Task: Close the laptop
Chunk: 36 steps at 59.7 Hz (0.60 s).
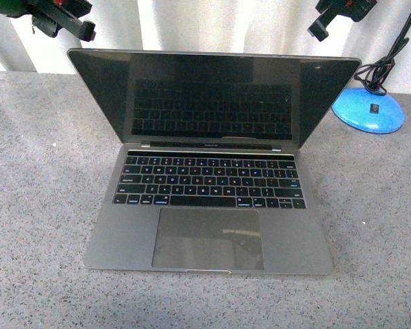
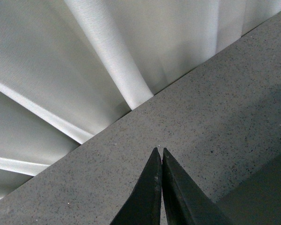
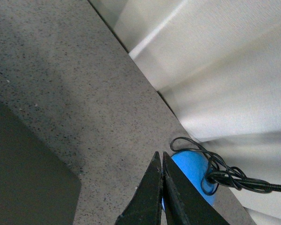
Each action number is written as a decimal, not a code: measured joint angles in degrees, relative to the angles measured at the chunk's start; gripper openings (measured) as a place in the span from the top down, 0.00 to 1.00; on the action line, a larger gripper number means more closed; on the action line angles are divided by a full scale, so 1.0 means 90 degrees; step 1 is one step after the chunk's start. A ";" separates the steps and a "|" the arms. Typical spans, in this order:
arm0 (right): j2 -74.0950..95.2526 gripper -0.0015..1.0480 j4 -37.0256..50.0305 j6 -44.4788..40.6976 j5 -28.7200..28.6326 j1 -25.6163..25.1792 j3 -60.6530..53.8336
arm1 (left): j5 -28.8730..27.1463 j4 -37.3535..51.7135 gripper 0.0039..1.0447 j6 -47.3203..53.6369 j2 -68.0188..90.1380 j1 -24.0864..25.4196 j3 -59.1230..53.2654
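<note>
- The laptop (image 1: 209, 205) is sitting open on the table (image 1: 41, 205), keyboard and trackpad facing the robot.
- Its lid is leaning back past upright. The black screen is mirroring the keys.
- The left gripper (image 2: 159, 151) is hanging in the air behind the laptop's far left corner. Its fingers are pressing together with nothing between them.
- The right gripper (image 3: 159, 153) is hanging behind the laptop's far right corner. Its fingers are likewise meeting tip to tip and holding nothing.
- Neither gripper is touching the laptop. In each wrist view a dark grey slab, probably the back of the lid, is showing at the frame's edge, apart from the fingers.
- A blue lamp base (image 1: 368, 110) is resting on the table just right of the lid, with a black cable (image 1: 390, 55) coiling on top of it.
- A white curtain (image 1: 212, 24) is hanging behind the laptop.
- Progress, as I am judging it: nothing of the closing is done. The lid is standing fully open and no contact is made yet.
- Left to do, by my reading: bringing a gripper against the lid's back or top edge, tipping it toward the keyboard, and lowering it until it is lying flat.
- The right arm is working near that cable, which could snag.
</note>
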 joint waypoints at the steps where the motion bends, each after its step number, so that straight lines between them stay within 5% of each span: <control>1: 0.0012 0.99 -0.0012 0.0000 -0.0012 0.0019 0.0000 | 0.0002 -0.0007 0.97 0.0002 0.0005 -0.0007 0.0012; 36: 0.0153 0.99 0.0022 0.0002 -0.0170 0.0160 0.0005 | 0.0015 -0.0792 0.97 0.0566 0.0053 -0.0073 0.0265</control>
